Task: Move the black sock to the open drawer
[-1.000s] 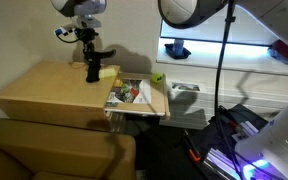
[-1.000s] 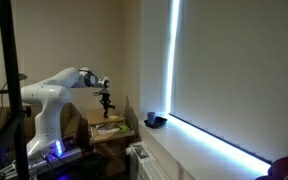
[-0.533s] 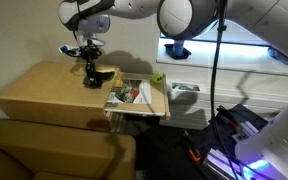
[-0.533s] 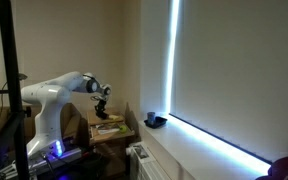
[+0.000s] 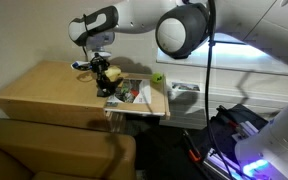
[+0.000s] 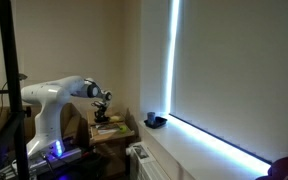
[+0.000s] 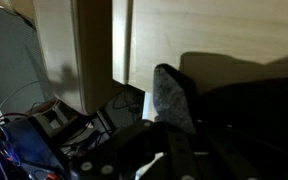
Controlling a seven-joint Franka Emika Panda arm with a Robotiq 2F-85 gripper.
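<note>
Your gripper (image 5: pixel 103 80) is down low over the wooden cabinet top (image 5: pixel 44 88), at the edge nearest the open drawer (image 5: pixel 136 96), which lies at about 4 o'clock from it in that exterior view. You cannot tell from any picture whether the fingers are clenched or parted: they merge into one dark mass. The black sock (image 5: pixel 108 88) appears to be part of that mass, right under the gripper where the cabinet top meets the drawer, and you cannot tell whether it is gripped, only touched, or lying free. The drawer is pulled out and holds a jumble of small things too blurred to name. A small green object (image 5: pixel 157 78) sits at about 2 o'clock in the drawer, at its far corner. In the wrist view the camera looks over pale wood panels (image 7: pixel 94 50), with a tangle of cables (image 7: pixel 44 125) at 8 o'clock. A dark grey, speckled, rounded shape (image 7: pixel 172 95) stands up near the centre; it could be sock or finger. In an exterior view from farther off, the arm (image 6: pixel 59 95) bends down to the cabinet, and a dark bowl-like thing (image 6: pixel 156 121) rests on the window sill at 3 o'clock from the gripper, well apart.
</note>
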